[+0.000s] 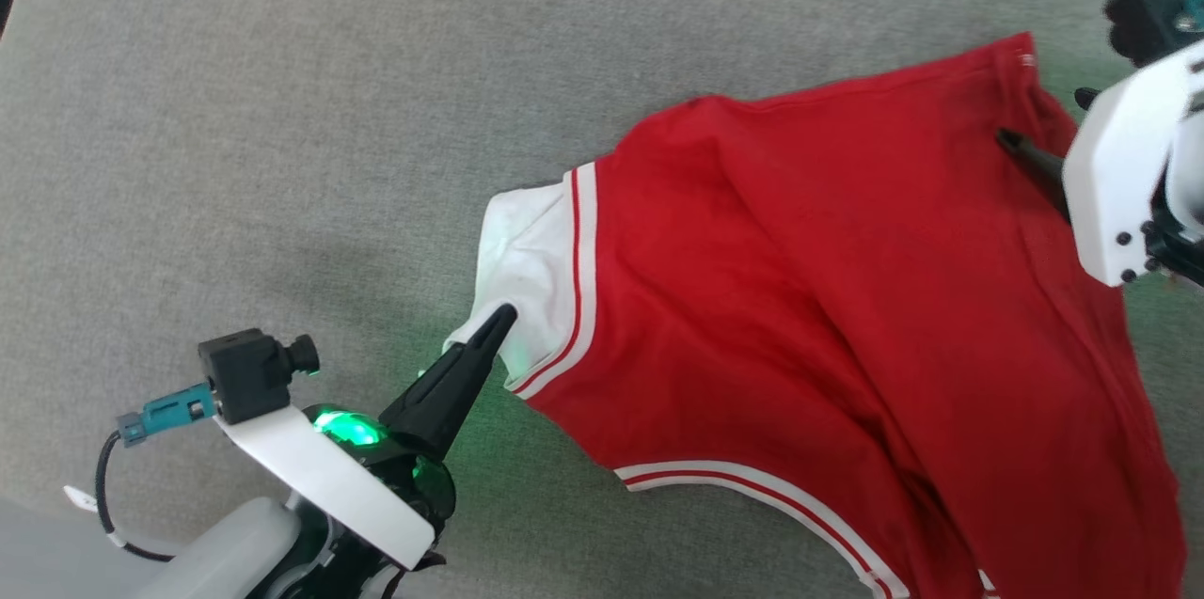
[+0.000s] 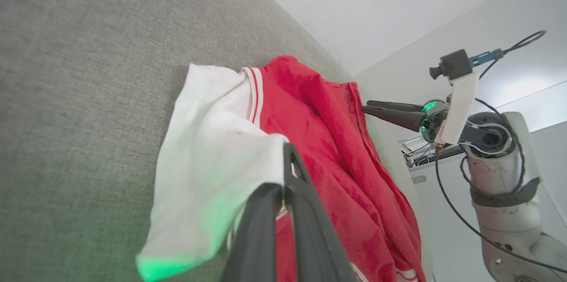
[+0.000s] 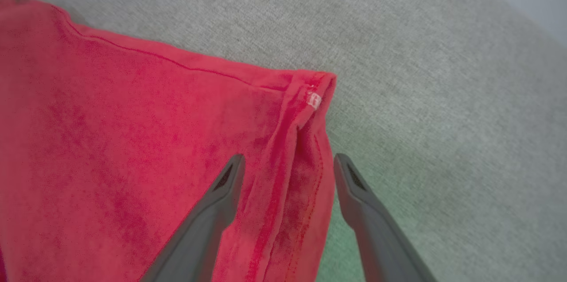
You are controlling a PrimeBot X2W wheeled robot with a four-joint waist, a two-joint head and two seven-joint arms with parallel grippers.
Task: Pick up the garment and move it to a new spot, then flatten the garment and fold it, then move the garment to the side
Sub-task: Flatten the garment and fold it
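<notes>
The garment (image 1: 847,298), a bright red shirt with a white sleeve end and striped trim, lies spread and wrinkled on a grey fabric surface. My left gripper (image 1: 503,319) is shut on the white sleeve end (image 2: 212,153) at the garment's left side; the cloth bunches at the fingertips (image 2: 289,151). My right gripper (image 3: 288,162) is open over the garment's far right hem corner (image 3: 310,96). One finger rests over the red cloth and the other over the grey surface beside the hem, holding nothing. In the head view the right gripper (image 1: 1046,119) sits at the right edge.
The grey fabric surface (image 1: 282,110) stretches wide to the left and back of the garment. In the left wrist view the right arm (image 2: 500,175) and its gripper (image 2: 366,108) stand beyond the garment, with a white wall behind.
</notes>
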